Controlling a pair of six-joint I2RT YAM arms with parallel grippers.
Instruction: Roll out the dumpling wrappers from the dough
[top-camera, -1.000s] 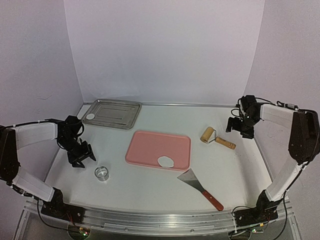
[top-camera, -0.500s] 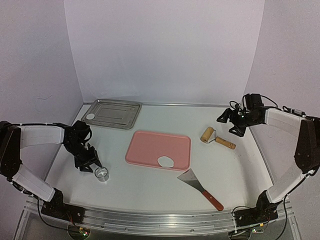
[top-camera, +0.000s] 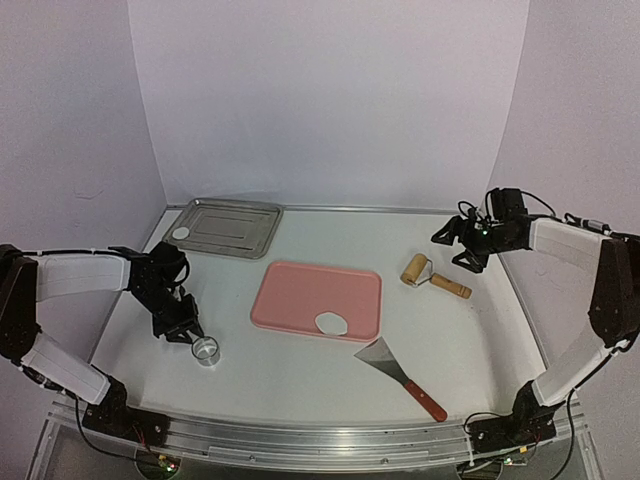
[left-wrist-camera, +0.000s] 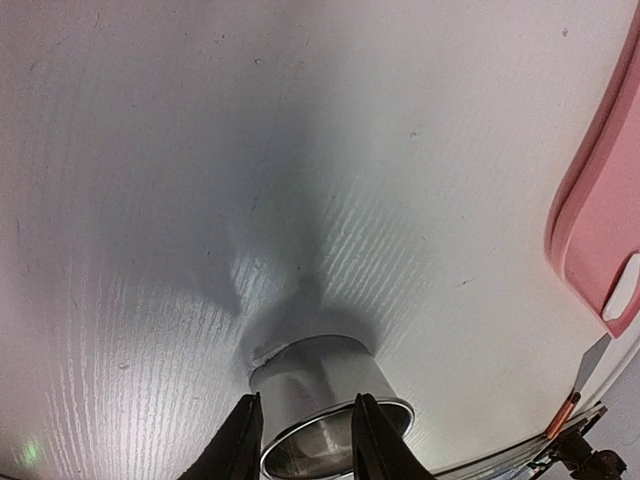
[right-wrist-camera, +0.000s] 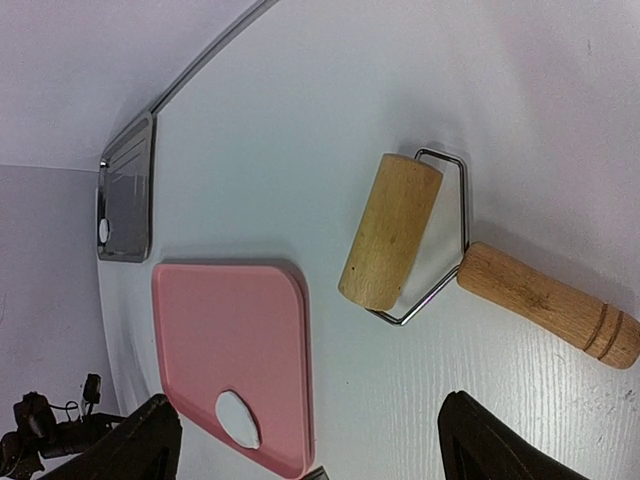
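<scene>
A small metal ring cutter (top-camera: 207, 350) (left-wrist-camera: 325, 400) stands on the white table at the front left. My left gripper (top-camera: 185, 330) (left-wrist-camera: 305, 450) is down at it, jaws partly narrowed, one finger against the outside of the wall and the other over the rim. One dumpling wrapper (top-camera: 181, 233) (right-wrist-camera: 104, 230) lies in the metal tray's corner. A white oval piece of dough (top-camera: 332, 323) (right-wrist-camera: 238, 418) lies on the pink board (top-camera: 300, 295) (right-wrist-camera: 220, 330). My right gripper (top-camera: 452, 240) (right-wrist-camera: 325, 450) hangs wide open and empty near the wooden rolling pin (top-camera: 432, 277) (right-wrist-camera: 390, 230).
The metal tray (top-camera: 235, 228) sits at the back left. A scraper (top-camera: 385, 358) with a red handle lies in front of the board on the right. White walls close in the table at the back and at both sides.
My left gripper moved right and down onto the ring cutter while narrowing its jaws, nudging the ring slightly. My right gripper swung left toward the rolling pin, then held.
</scene>
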